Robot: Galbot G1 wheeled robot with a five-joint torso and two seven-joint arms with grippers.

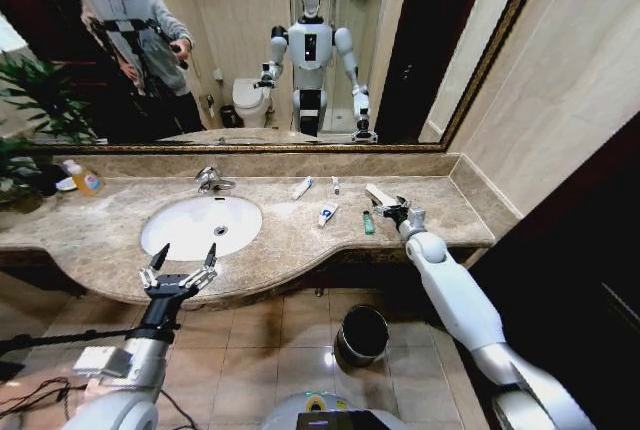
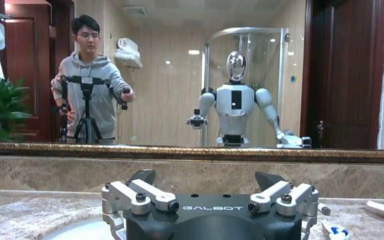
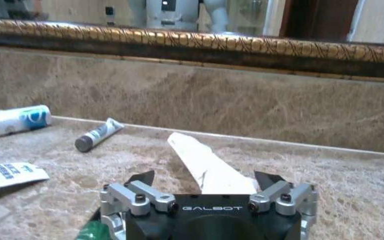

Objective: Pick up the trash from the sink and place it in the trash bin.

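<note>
Right gripper low over the marble counter, at its right end, well to the right of the sink. Fingers apart, straddling the near end of a flat white wrapper; contact with it cannot be told. Wrapper lies flat on the counter and runs away from the gripper toward the back wall. Small green piece on the counter just beside the gripper on its sink side.

Further toward the sink: a white tube with blue print near the counter middle, another white tube behind it closer to the mirror, and a thin white stick-like item just right of that tube. All of this trash sits on the marble, none in the basin.

Left gripper held in the air in front of the counter edge, just before the sink, fingers spread wide, holding nothing.

Trash bin on the tiled floor below the counter, between the two arms, nearer the right one
</note>
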